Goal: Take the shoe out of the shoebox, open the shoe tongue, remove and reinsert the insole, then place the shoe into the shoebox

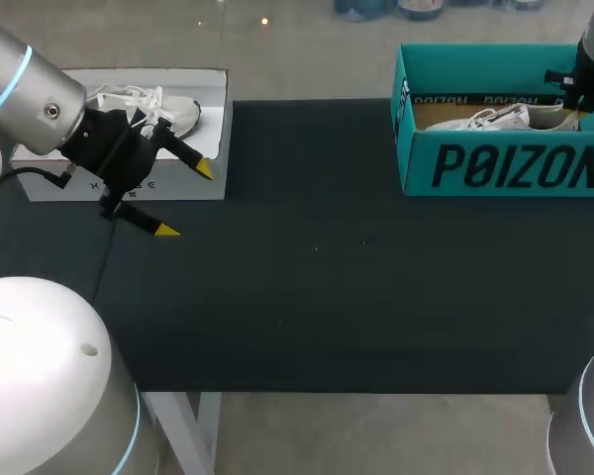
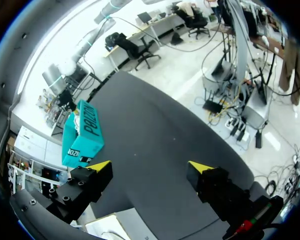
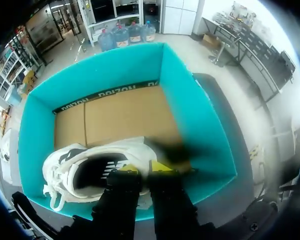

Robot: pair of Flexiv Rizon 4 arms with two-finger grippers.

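Shoe (image 1: 495, 119) lies in the teal shoebox (image 1: 505, 168), upper right of the head view, at the far edge of the worktop (image 1: 327, 297).

Right claw (image 3: 145, 166): tips close together, apparently clamped on the shoe's heel rim.

Left claw (image 1: 186, 200): tips wide apart, holding nothing, upper left beside a white box (image 1: 216, 109).

Risk: the thin heel pinch may slip on lowering. The toe or laces could snag the wall and drag the shoebox.

Large dark lettering (image 1: 520, 166) runs across the teal shoebox (image 1: 404, 124).
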